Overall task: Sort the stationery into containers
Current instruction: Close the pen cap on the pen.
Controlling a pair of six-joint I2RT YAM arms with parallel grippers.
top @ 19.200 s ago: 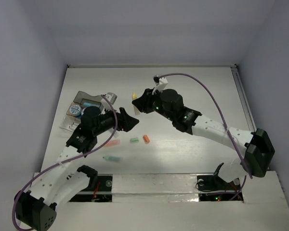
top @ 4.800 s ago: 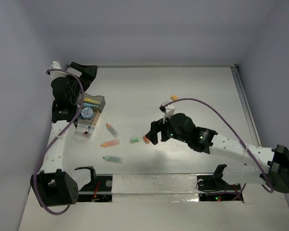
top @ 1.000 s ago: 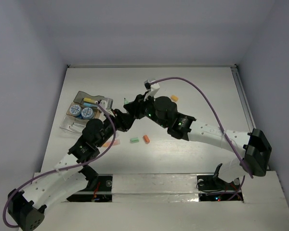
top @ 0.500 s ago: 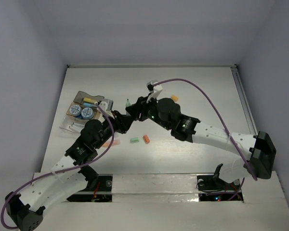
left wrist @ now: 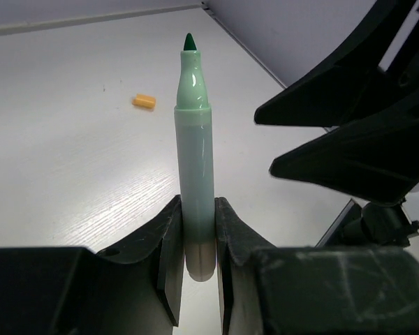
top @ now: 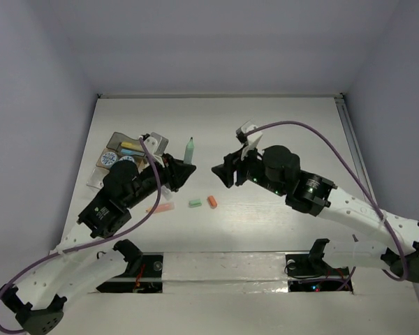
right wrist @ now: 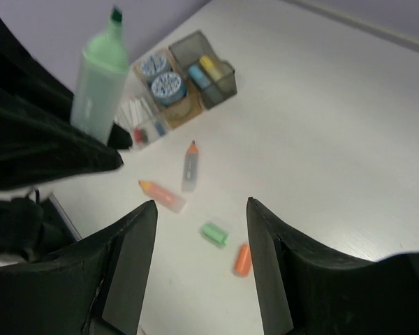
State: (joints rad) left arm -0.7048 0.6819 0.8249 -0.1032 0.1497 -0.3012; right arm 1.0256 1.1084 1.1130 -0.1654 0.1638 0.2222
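Note:
My left gripper [left wrist: 197, 209] is shut on the lower end of a pale green marker [left wrist: 195, 139], which stands upright with its dark tip bare. From above, that marker [top: 189, 149] sticks out past the left gripper [top: 185, 169]. My right gripper [top: 220, 172] faces it a short way to the right, open and holding nothing. Below the right gripper [right wrist: 202, 202] lie loose stationery: a green stub [right wrist: 215, 233], an orange stub [right wrist: 242, 259], an orange marker [right wrist: 162, 195] and a grey marker [right wrist: 190, 166]. The containers sit far left: a grey box [right wrist: 223, 84], round blue-white pots [right wrist: 166, 85] and a clear tray [right wrist: 141, 124].
A small orange block [left wrist: 144, 102] lies alone on the far table. The right arm's black fingers [left wrist: 349, 150] fill the right side of the left wrist view, close to the held marker. The left arm covers part of the clear tray [top: 96, 178] from above.
The green marker has passed from the right gripper to the left. The left jaws closed on it; the right jaws opened and drew back to the right.

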